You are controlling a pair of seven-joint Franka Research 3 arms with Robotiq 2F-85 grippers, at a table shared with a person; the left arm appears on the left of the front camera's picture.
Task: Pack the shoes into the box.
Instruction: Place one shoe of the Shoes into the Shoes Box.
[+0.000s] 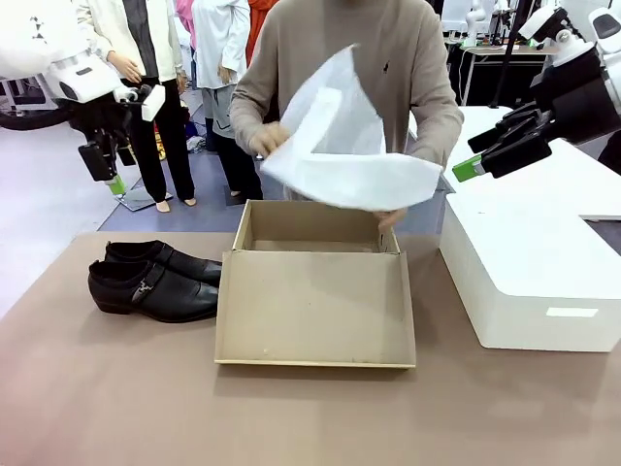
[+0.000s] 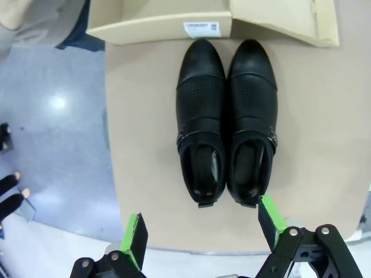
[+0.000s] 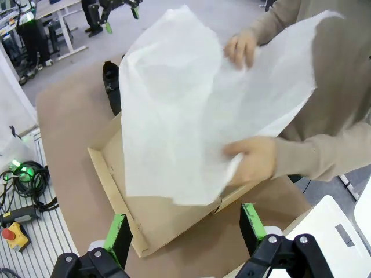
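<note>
Front view: an open tan cardboard box [image 1: 315, 311] sits mid-table [image 1: 97, 388], its flap lid lying flat toward the camera. The black buckled shoes [image 1: 155, 282] lie side by side just left of it; a white box [image 1: 529, 282] stands to its right. Behind it a person holds white tissue paper [image 1: 349, 155] above the tray. The left gripper [image 1: 107, 165] and right gripper [image 1: 475, 153] hang raised to either side, wide open and empty. Left wrist view: the shoes [image 2: 227, 121] lie beyond the spread, empty left gripper [image 2: 203, 227], heels nearest, toes almost touching the box [image 2: 156, 26], whose white label [image 2: 201, 29] is too small to read. Right wrist view: the open, empty right gripper [image 3: 184, 229] is raised to the right of the box [image 3: 116, 179], the person's hand [image 3: 252, 159] gripping tissue paper [image 3: 174, 104] above it.
</note>
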